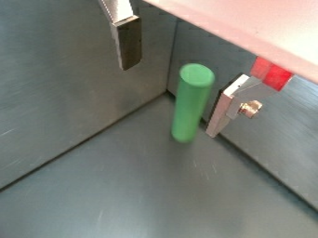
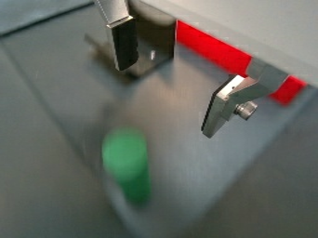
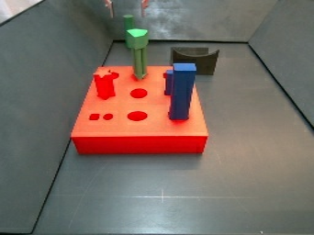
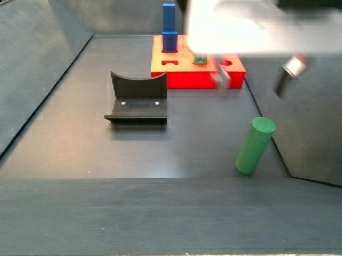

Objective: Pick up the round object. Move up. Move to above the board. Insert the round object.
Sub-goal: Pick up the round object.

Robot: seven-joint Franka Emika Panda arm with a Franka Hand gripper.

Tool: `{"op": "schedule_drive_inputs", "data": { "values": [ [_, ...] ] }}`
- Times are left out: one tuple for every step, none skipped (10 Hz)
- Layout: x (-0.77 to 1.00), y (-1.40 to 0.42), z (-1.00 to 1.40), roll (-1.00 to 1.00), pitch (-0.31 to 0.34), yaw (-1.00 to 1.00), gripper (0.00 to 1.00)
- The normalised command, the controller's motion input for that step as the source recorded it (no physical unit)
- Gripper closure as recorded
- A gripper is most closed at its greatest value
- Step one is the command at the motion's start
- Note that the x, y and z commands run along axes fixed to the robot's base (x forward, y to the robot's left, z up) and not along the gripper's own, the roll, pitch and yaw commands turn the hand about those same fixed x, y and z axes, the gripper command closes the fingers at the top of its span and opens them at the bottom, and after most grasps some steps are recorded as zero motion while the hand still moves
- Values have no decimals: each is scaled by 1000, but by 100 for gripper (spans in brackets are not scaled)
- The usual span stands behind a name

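The round object [image 1: 191,102] is a plain green cylinder standing upright on the grey floor close to a wall; it also shows in a side view [image 4: 254,145] and as a blur in a wrist view [image 2: 126,167]. My gripper [image 1: 180,76] hangs open above it, with nothing between its silver fingers [image 1: 128,42]. The cylinder's top lies below the fingertips, nearer one finger [image 1: 231,104]. In a side view one fingertip [image 4: 290,68] hangs above and beside the cylinder. The red board [image 3: 138,119] lies further off [image 4: 201,68], apart from the cylinder.
On the board stand a blue block [image 3: 183,90], a thin green peg with an angular head [image 3: 138,50] and a small red piece [image 3: 106,84]. The dark fixture [image 4: 136,98] sits on the floor off to one side of the cylinder. Grey walls enclose the floor.
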Motion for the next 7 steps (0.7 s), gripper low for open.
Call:
{"op": "schedule_drive_inputs", "data": {
  "values": [
    [0,494,-140,-17,0,149,0],
    [206,463,-143,-123,0,46,0],
    [303,451,-263,-253,0,0,0],
    [69,414,-420,-324,-56,0,0],
    [0,334,-426,-363,-107,0,0],
    [0,257,-386,-380,-144,0,0],
    [0,206,-366,-384,-153,-17,0]
  ]
}}
